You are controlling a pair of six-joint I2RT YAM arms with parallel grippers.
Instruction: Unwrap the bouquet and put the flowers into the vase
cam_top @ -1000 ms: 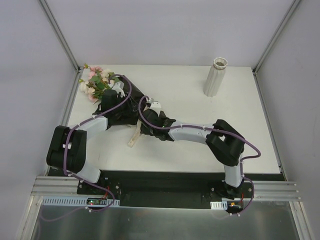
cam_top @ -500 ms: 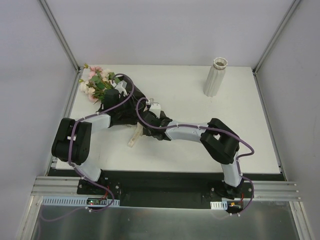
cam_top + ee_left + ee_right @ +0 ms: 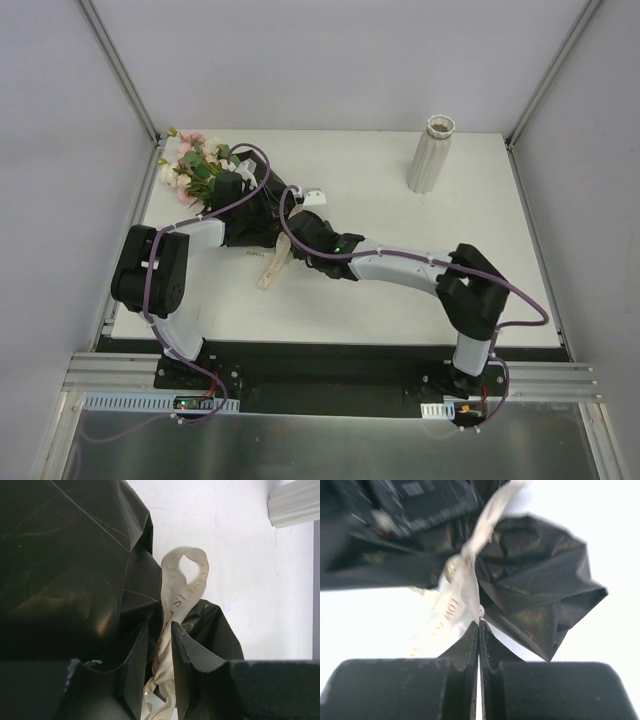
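Two robot arms meet over the bouquet (image 3: 215,180), which lies on the bench (image 3: 370,190) beneath both pincers, wrapped in glossy black paper (image 3: 65,555). The left pincer (image 3: 160,625) holds its jaws a narrow gap apart. The cream ribbon (image 3: 176,597) runs up between them into a loop just beyond the tips (whether the jaws truly pinch it, I cannot tell). The right pincer (image 3: 479,622) is pressed together, its tips at the spot where the ribbon gathers against the paper. A loose ribbon tail trails off to that pincer's left. The flowers (image 3: 190,160), pink and cream heads, spill from the wrap just beyond the left pincer. The vase (image 3: 433,155) stands upright, well apart from both pincers, off to the right pincer's right.
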